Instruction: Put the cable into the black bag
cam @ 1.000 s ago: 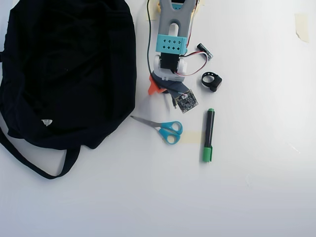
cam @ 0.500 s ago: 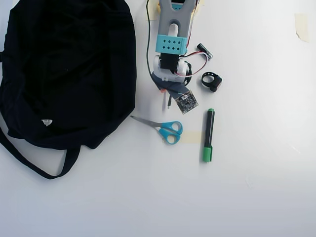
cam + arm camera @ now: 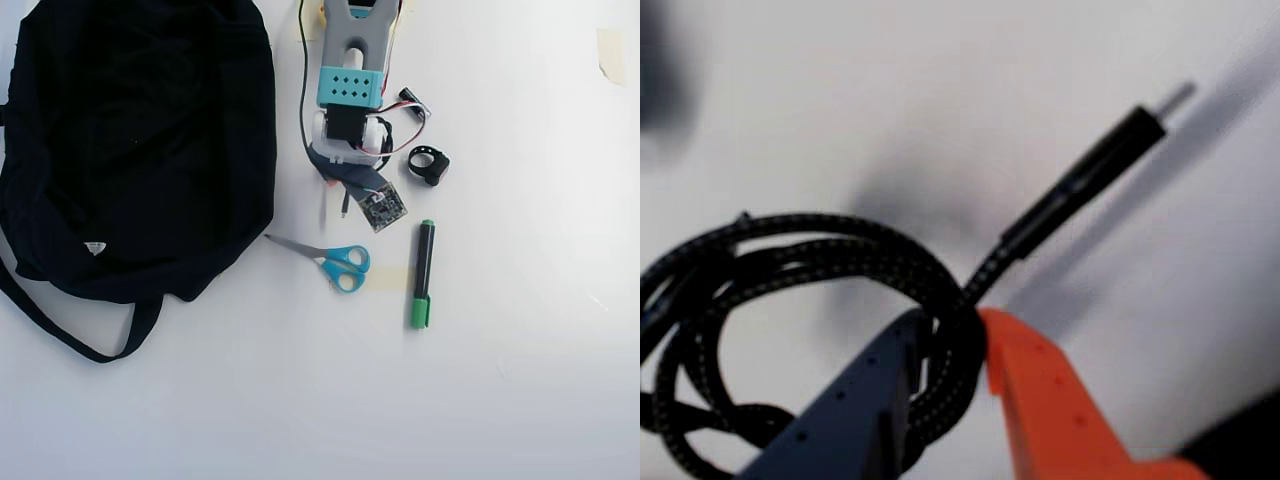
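A: As the wrist view was taken, what did the gripper (image 3: 955, 345) have?

B: It was pinching the cable (image 3: 810, 300). A grey finger (image 3: 855, 405) and an orange finger (image 3: 1050, 400) were pressed against the braided black strands from either side, at the right-hand edge of the coil.

A: And the rest of the cord?

B: The loops spread out to the left of the fingers, running past the frame's left edge. The loose tail rose up and to the right, ending in a black plug (image 3: 1110, 150) with a small metal tip. Behind it lay the white table (image 3: 940, 90), blurred, with a soft shadow under the coil.

A: Could you find the cable from above?

B: Barely. In the overhead view the arm (image 3: 350, 90) covered nearly all of it; only a thin dark end with a plug poked out below the wrist, near a small circuit board (image 3: 383, 208), and part of the coil showed to the wrist's right. Whether the coil was touching the table, I could not tell.

A: Where was the black bag (image 3: 130, 140)?

B: On the left of the overhead view, slumped flat, its strap (image 3: 70, 335) trailing toward the bottom and a white tag (image 3: 94, 247) showing. The gripper was to its right, apart from it.

A: Anything else nearby?

B: Blue-handled scissors (image 3: 335, 262) lay just below the arm, a green marker (image 3: 422, 273) to their right, and a small black ring strap (image 3: 428, 163) beside the wrist.
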### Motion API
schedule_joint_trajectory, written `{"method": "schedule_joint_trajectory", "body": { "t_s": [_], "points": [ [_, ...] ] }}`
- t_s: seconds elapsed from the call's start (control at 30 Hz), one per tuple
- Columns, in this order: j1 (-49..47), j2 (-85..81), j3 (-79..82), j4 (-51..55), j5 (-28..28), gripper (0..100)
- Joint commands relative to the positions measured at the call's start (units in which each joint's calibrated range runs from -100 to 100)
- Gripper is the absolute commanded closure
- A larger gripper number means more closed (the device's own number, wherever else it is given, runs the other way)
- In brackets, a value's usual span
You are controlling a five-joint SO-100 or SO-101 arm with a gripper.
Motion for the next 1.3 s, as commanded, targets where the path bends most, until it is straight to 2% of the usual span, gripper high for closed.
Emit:
{"method": "schedule_joint_trajectory", "body": {
  "t_s": [0.0, 0.2, 0.3, 0.87, 1.27],
  "points": [
    [-0.53, -6.19, -6.14, 5.79, 0.17, 98],
    [-0.68, -14.57, -6.14, 11.65, -1.08, 98],
    [-0.60, -18.55, -6.14, 14.49, -4.28, 98],
    [0.15, -30.67, -6.05, 14.49, -26.26, 98],
    [13.46, -32.16, -5.33, 13.89, -25.99, 98]
  ]
}}
